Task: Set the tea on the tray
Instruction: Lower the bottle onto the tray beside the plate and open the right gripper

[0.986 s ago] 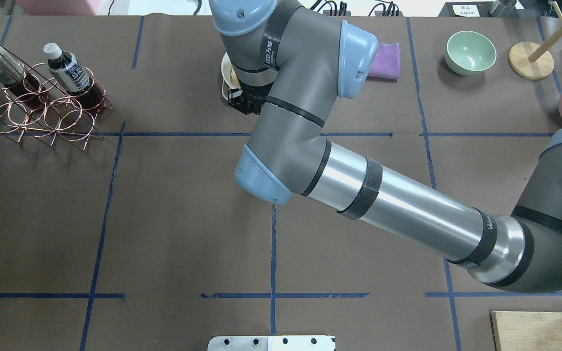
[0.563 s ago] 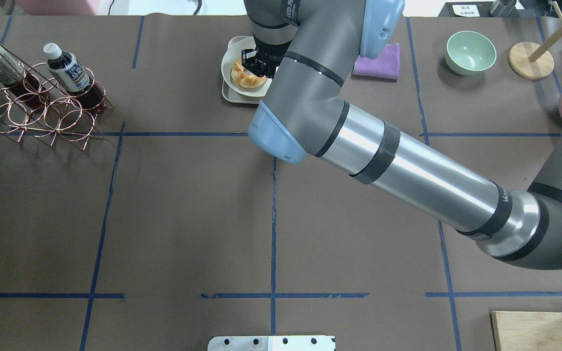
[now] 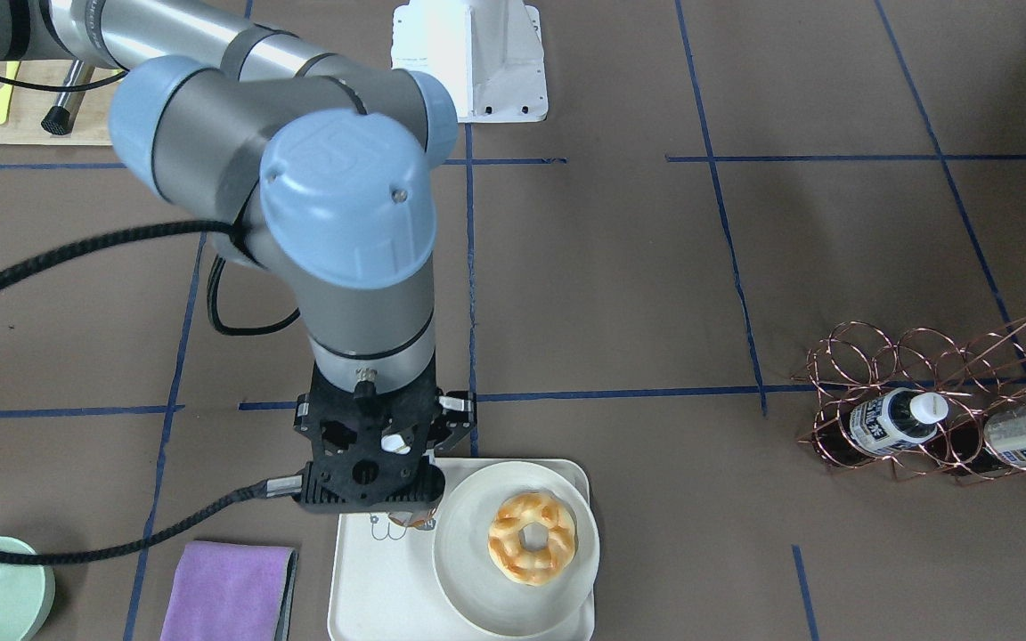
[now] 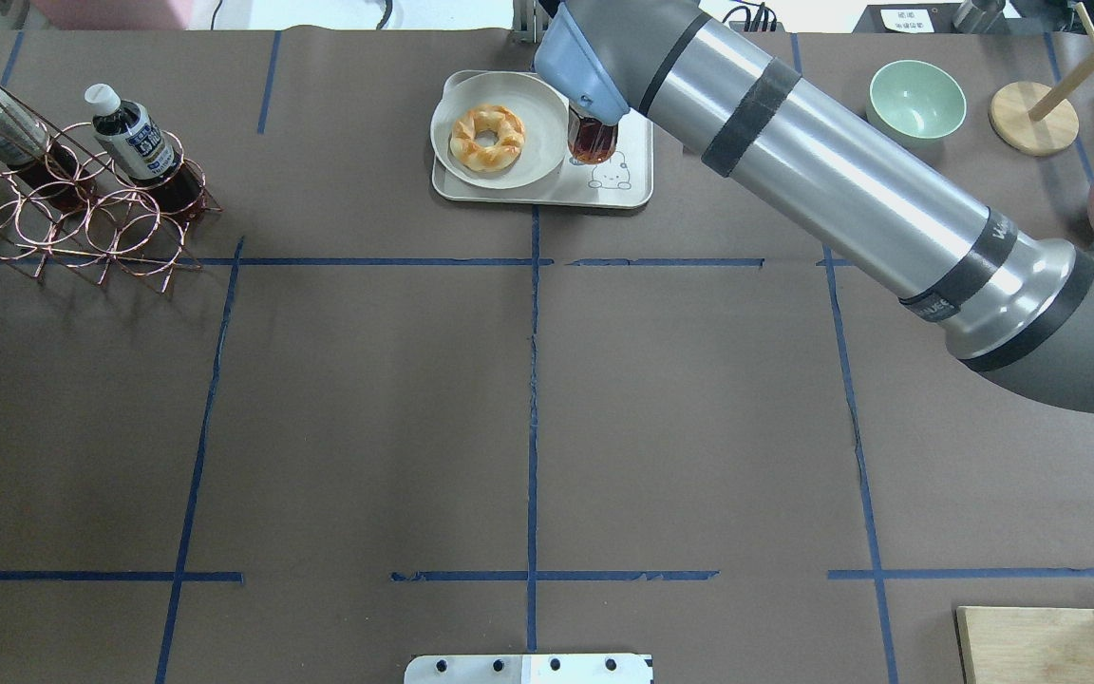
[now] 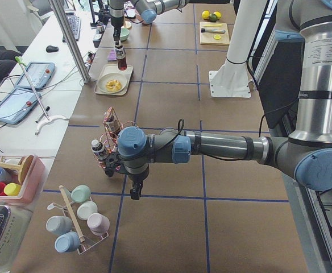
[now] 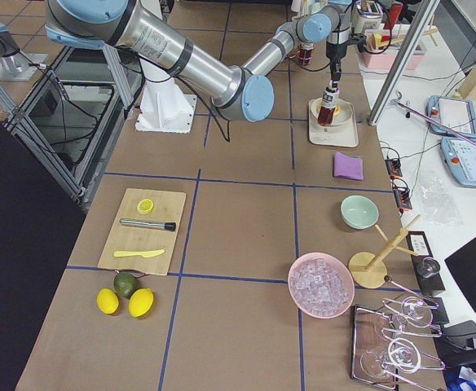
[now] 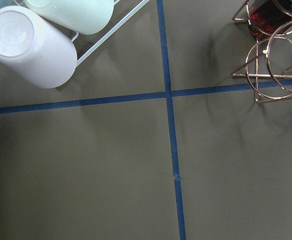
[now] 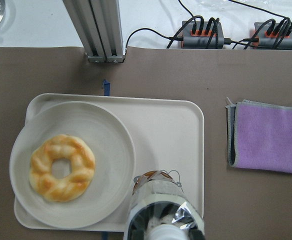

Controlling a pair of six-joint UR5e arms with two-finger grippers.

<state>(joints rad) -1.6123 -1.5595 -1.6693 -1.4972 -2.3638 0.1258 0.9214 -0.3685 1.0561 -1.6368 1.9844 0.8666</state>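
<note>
Where the right arm [image 4: 794,142] covered the table's middle a second ago, it now stretches to the far edge, wrist pointing down. Its gripper [image 6: 333,81] clamps the tea [image 4: 593,142] upright over the tray's [image 4: 632,195] right half, just beside the plate [image 4: 539,122]. Whether the left gripper [image 5: 134,192], near the rack [image 5: 112,122], is wide or narrow I cannot tell.

Plainly a robotics lab dressed up with kitchen props: lemons [image 6: 141,302], a cutting board [image 6: 160,213]. Given away by the table [image 4: 367,427], papered brown and ruled into squares with blue tape [image 4: 532,380]; by the white arm pedestal [image 6: 165,102] standing at its robot-side edge; by the aluminium frame post [image 8: 98,27] and cabled power hubs [image 8: 206,31] just past its far edge — and by touchscreen pendants [image 5: 32,75] lying on a white bench [image 5: 69,105] running along that same far edge.
</note>
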